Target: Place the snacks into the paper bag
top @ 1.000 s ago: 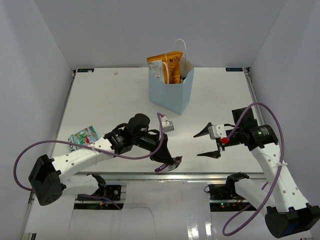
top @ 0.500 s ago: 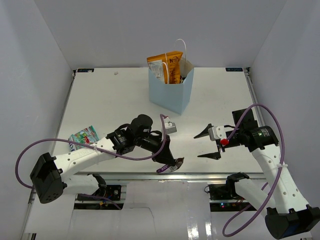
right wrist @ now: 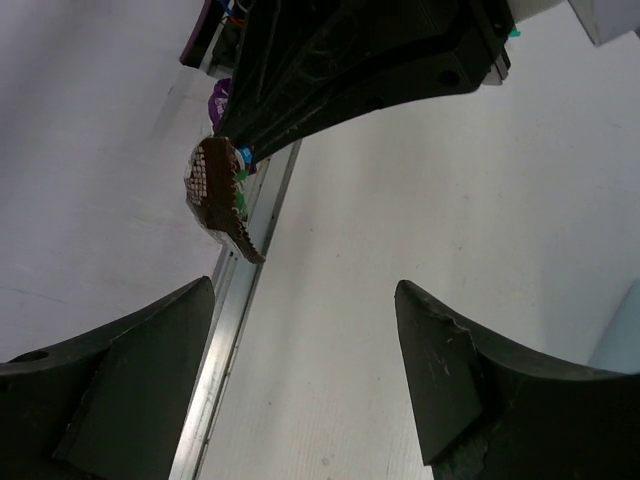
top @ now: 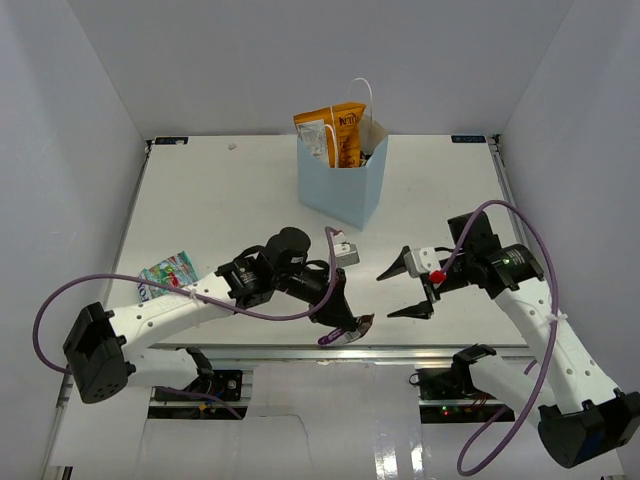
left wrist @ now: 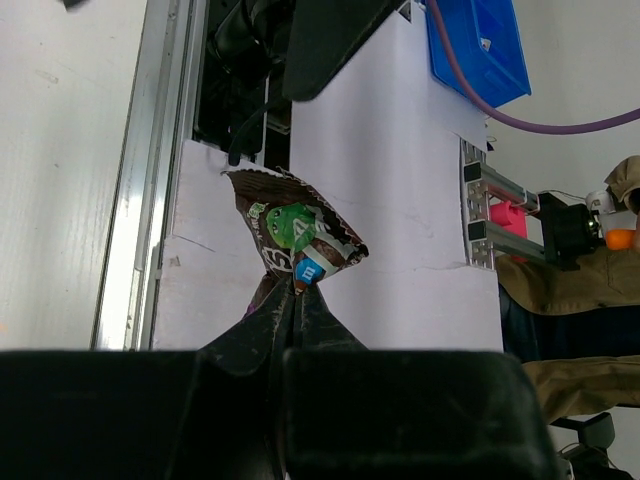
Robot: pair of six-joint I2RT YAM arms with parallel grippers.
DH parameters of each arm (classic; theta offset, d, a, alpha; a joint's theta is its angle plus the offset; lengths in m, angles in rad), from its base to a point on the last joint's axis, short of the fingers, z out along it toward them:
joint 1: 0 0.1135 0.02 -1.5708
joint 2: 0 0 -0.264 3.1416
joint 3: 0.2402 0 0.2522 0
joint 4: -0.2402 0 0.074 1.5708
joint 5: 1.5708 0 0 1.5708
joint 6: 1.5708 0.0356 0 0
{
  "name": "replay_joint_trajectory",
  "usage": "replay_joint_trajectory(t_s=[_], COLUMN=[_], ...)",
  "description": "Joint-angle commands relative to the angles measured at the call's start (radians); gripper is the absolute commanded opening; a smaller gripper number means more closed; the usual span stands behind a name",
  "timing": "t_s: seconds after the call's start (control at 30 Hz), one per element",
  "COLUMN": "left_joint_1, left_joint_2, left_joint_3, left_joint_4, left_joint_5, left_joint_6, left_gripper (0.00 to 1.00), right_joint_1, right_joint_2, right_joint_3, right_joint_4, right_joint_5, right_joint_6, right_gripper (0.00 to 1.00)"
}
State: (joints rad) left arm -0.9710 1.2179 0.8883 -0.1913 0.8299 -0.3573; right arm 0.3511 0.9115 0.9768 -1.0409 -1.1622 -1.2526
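The light blue paper bag (top: 340, 190) stands upright at the back centre, with an orange chip bag (top: 340, 132) and another packet sticking out of its top. My left gripper (top: 347, 325) is shut on a dark brown candy packet (left wrist: 297, 235), held above the table's near edge; the packet also shows in the right wrist view (right wrist: 222, 195) and the top view (top: 360, 326). My right gripper (top: 400, 291) is open and empty, to the right of the held packet and pointing toward it. A green packet (top: 168, 272) lies flat at the left.
The table's metal front rail (right wrist: 228, 330) runs just under the held packet. White side walls close in the table on left and right. A blue bin (left wrist: 480, 45) sits below the table edge in the left wrist view.
My left gripper has carried the candy packet a little to the right along the near edge. My right gripper has moved left toward it, still open.
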Motion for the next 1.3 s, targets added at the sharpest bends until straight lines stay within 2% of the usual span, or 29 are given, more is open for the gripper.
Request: replay_joint_trajectory(t_s=[0.0, 0.33, 0.53, 0.67, 0.73, 0.87, 0.97, 1.03, 1.07, 1.13, 1.17, 1.27], left_joint_1=[-0.008, -0.008, -0.008, -0.008, -0.008, -0.008, -0.008, -0.008, -0.008, -0.008, -0.008, -0.008], left_joint_2=[0.014, 0.091, 0.123, 0.118, 0.112, 0.103, 0.106, 0.109, 0.106, 0.094, 0.072, 0.022], left_joint_3=[0.049, 0.121, 0.150, 0.149, 0.147, 0.143, 0.143, 0.141, 0.138, 0.132, 0.129, 0.133], left_joint_4=[0.016, 0.007, 0.012, 0.013, 0.015, 0.018, 0.020, 0.020, 0.021, 0.020, 0.021, -0.011], left_joint_5=[-0.009, -0.014, -0.009, -0.009, -0.009, -0.011, -0.017, -0.038, -0.046, -0.067, -0.098, -0.176], left_joint_6=[0.009, 0.032, 0.031, 0.023, 0.021, 0.014, 0.004, 0.000, -0.005, -0.009, -0.011, 0.003], left_gripper=[0.00, 0.00, 0.00, 0.00, 0.00, 0.00, 0.01, 0.09, 0.18, 0.28, 0.37, 0.47], right_joint_1=[0.057, 0.236, 0.273, 0.289, 0.292, 0.292, 0.292, 0.292, 0.292, 0.292, 0.292, 0.292], right_joint_2=[0.018, 0.044, 0.040, 0.030, 0.027, 0.015, 0.007, 0.006, 0.004, -0.005, -0.014, -0.029], right_joint_3=[0.034, 0.013, -0.024, -0.047, -0.050, -0.049, -0.041, -0.038, -0.039, -0.044, -0.047, -0.059], right_joint_4=[0.073, 0.090, 0.107, 0.119, 0.117, 0.119, 0.113, 0.110, 0.107, 0.108, 0.108, 0.110], right_joint_5=[-0.022, 0.076, 0.133, 0.188, 0.202, 0.211, 0.193, 0.193, 0.193, 0.197, 0.200, 0.231], right_joint_6=[0.088, 0.082, 0.078, 0.078, 0.073, 0.065, 0.065, 0.065, 0.065, 0.065, 0.067, 0.071], right_gripper=[0.79, 0.79, 0.71, 0.56, 0.53, 0.34, 0.24, 0.19, 0.15, 0.10, 0.09, 0.08])
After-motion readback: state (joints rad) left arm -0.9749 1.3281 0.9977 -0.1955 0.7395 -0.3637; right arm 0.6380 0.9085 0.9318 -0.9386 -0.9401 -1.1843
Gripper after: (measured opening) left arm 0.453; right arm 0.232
